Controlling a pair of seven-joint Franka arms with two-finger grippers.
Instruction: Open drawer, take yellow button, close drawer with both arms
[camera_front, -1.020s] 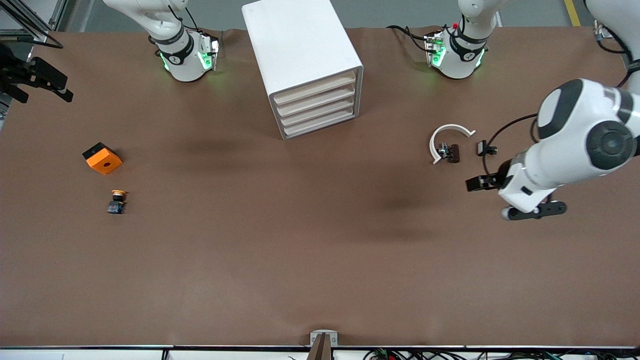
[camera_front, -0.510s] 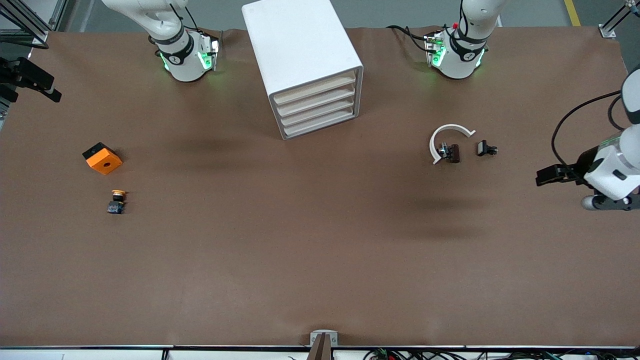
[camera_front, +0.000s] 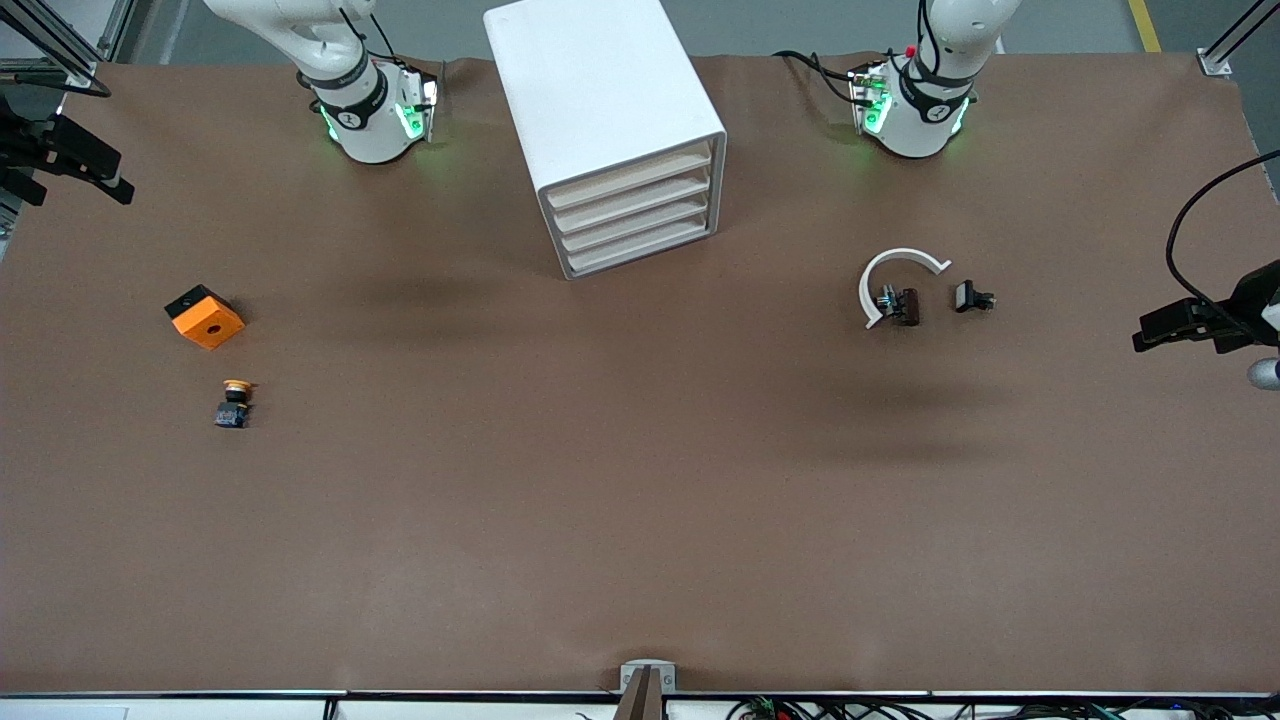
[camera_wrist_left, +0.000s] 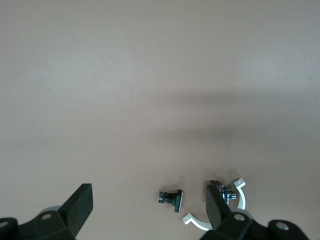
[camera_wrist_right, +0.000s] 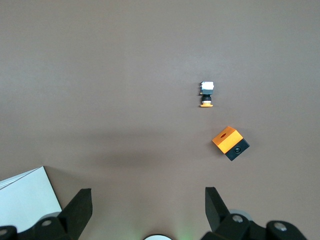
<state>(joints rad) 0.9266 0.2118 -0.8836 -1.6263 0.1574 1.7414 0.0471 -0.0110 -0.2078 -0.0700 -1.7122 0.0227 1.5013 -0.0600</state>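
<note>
The white drawer cabinet (camera_front: 620, 140) stands at the table's back middle with all its drawers shut; a corner of it shows in the right wrist view (camera_wrist_right: 22, 192). The button (camera_front: 234, 402), orange-yellow cap on a dark body, lies on the table toward the right arm's end, nearer the front camera than the orange block (camera_front: 205, 317). It also shows in the right wrist view (camera_wrist_right: 206, 94). My right gripper (camera_front: 105, 175) (camera_wrist_right: 147, 207) is open and empty, up at the table's edge. My left gripper (camera_front: 1150, 335) (camera_wrist_left: 149, 210) is open and empty at the left arm's end.
A dark brown part with a white curved band (camera_front: 895, 295) (camera_wrist_left: 235, 200) and a small black part (camera_front: 972, 297) (camera_wrist_left: 171, 198) lie toward the left arm's end. The orange block also shows in the right wrist view (camera_wrist_right: 230, 143).
The left arm has drawn back from beside the small black part to the table's edge at its own end. The right gripper has barely shifted. Nothing on the table moved.
</note>
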